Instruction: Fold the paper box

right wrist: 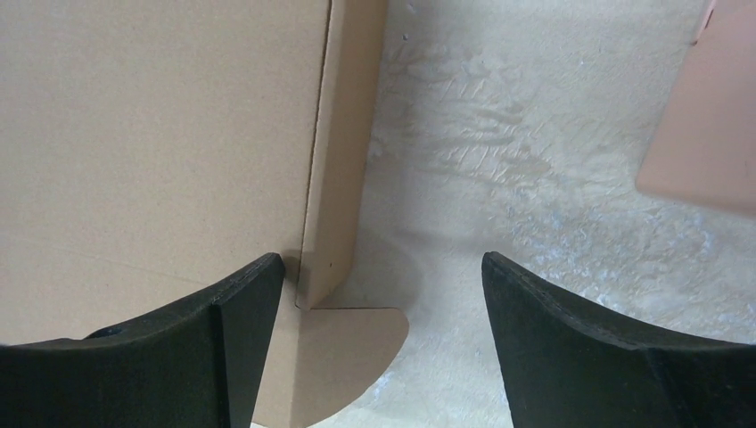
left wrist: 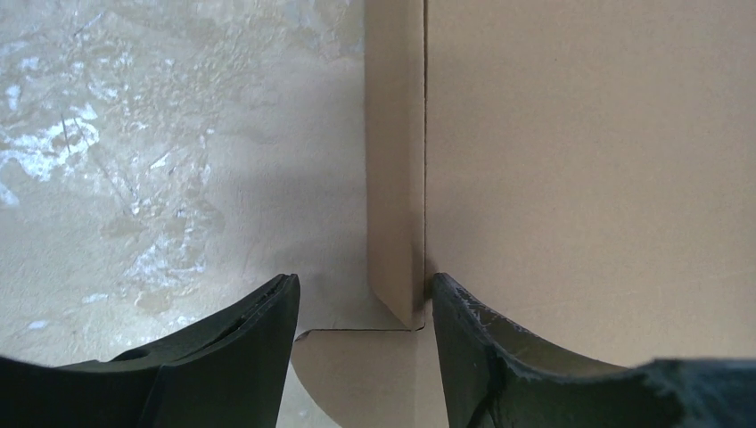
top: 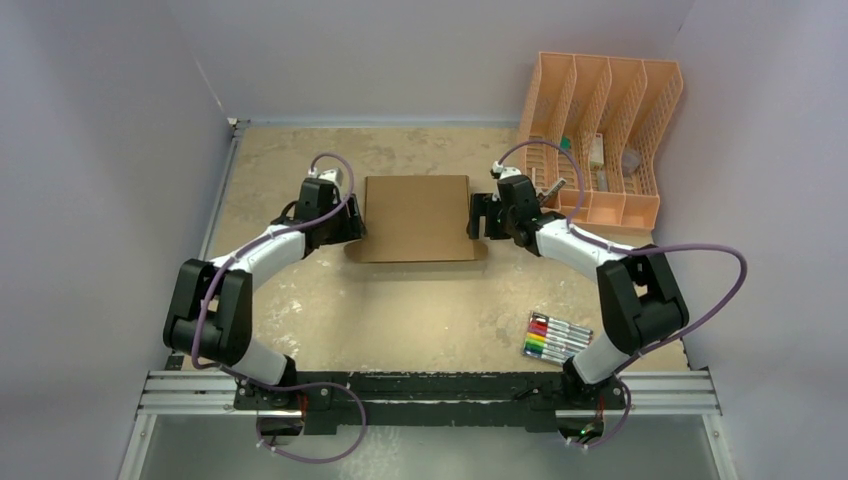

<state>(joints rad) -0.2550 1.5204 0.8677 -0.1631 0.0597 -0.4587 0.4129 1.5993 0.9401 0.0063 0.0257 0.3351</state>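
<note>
**Mia:** Where is the paper box [top: 418, 215]?

**Tom:** In the middle of the table [top: 430, 310]. Its flat brown top faces up, and it sits between the two arms.

**Mia:** Are they holding it?

**Tom:** No. The left gripper [left wrist: 361, 357] is open, and the left side flap [left wrist: 395, 178] stands between its fingers. The right gripper [right wrist: 383, 348] is open wider, and the right side flap [right wrist: 343, 152] is just beside one finger. Neither one squeezes anything.

**Mia:** What is a good way to go on?

**Tom:** I think both should press the flaps in together, gently, so the box does not slide or twist. Mind the round tab [right wrist: 357, 348] at each near corner. It could bend or catch.
</note>
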